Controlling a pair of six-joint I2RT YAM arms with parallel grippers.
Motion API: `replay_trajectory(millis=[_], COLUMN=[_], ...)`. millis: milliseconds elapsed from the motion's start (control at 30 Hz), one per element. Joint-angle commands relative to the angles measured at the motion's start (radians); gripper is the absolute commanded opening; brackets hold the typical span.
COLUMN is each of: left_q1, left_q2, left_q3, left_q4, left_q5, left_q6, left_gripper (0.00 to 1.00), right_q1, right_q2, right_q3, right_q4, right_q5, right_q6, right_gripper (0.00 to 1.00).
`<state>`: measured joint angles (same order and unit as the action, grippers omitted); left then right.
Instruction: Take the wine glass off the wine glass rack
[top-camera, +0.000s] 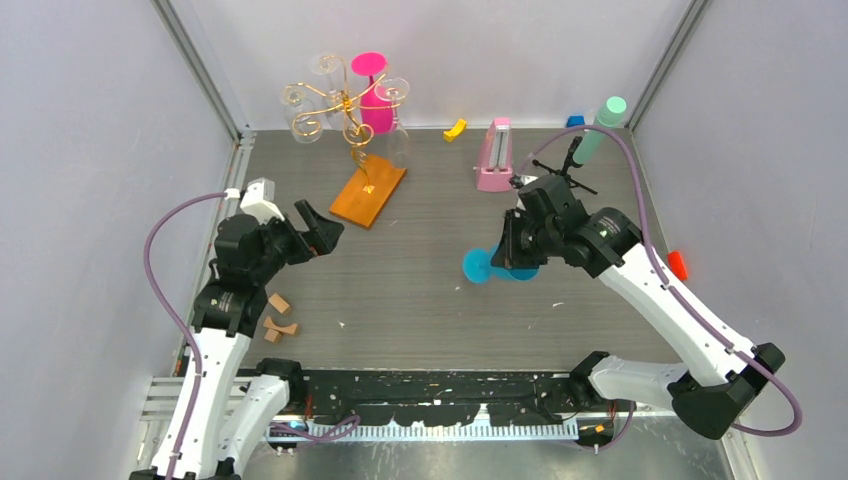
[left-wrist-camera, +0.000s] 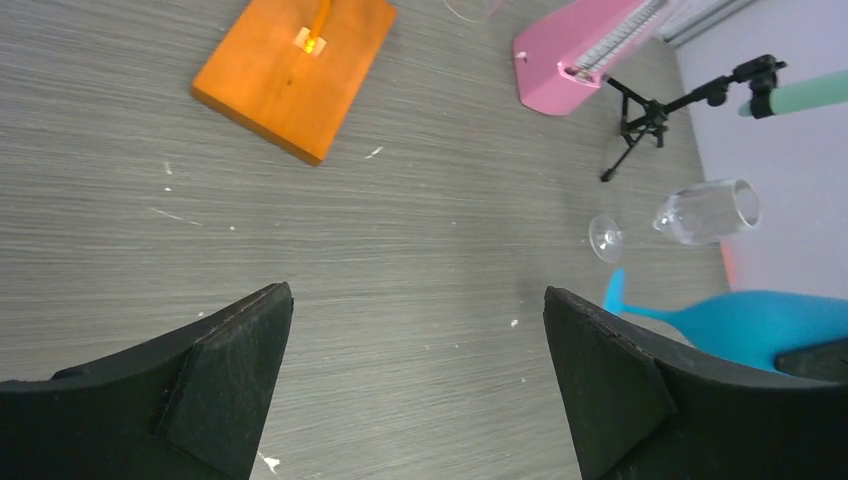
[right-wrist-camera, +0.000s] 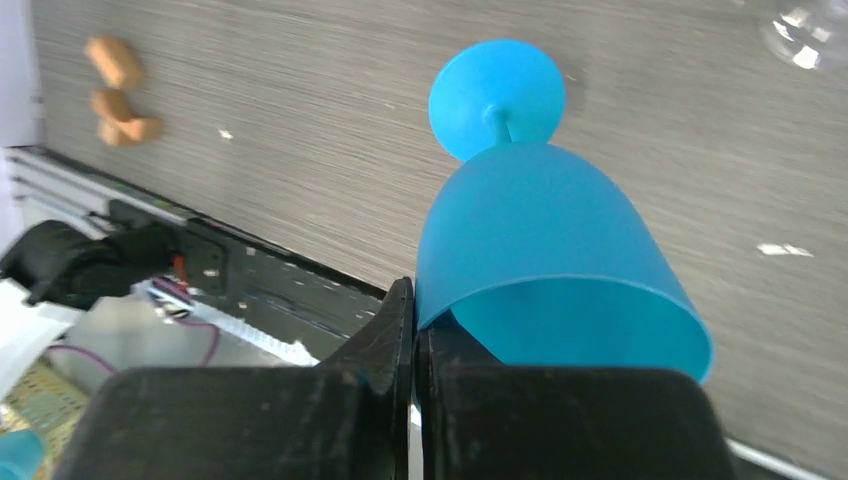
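The gold wire wine glass rack stands at the back left on its orange base. Clear wine glasses and a pink one hang upside down on its arms. My right gripper is shut on the rim of a blue wine glass, held sideways well above the table's middle. In the right wrist view the gripper pinches the blue bowl's edge. My left gripper is open and empty, high over the table in front of the orange base.
A clear wine glass stands upright near the right wall. A pink wedge-shaped box, a small black tripod with a green cylinder and a yellow piece stand at the back. Wooden blocks lie near the left arm.
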<state>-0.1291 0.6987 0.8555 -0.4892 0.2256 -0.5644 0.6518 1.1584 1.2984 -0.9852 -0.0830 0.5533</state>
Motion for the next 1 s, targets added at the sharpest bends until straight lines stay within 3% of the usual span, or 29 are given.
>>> replay_trajectory(millis=[0,200,400,667,967], left_q1=[0.0,-0.008,-0.011,-0.011,-0.019], left_q2=[-0.016,-0.033,-0.04,-0.015,-0.02], left_q3=[-0.004,-0.001,-0.006,0.018,0.014], left_q4=[0.001,-0.036,-0.045,-0.051,-0.049], left_q5=[-0.091,-0.124,-0.153,-0.175,-0.207], left_q6=[0.106,0.126,0.123,0.118,0.133], left_gripper=[1.0,1.0,1.0,1.0,1.0], right_q1=[0.005,0.002,-0.054,-0.335,-0.488], right_q2=[-0.017,-0.002,-0.016,0.026,0.163], right_q3=[0.035,0.016,-0.001,0.004,0.043], right_q4=[-0.212,-0.314,-0.319,-0.219,-0.092], right_q5=[0.178,0.404,0.486,0.372,0.32], right_q6=[-0.02,0.041,0.03,-0.029,-0.072], right_gripper=[0.0,0.0,0.01,0.0,0.0])
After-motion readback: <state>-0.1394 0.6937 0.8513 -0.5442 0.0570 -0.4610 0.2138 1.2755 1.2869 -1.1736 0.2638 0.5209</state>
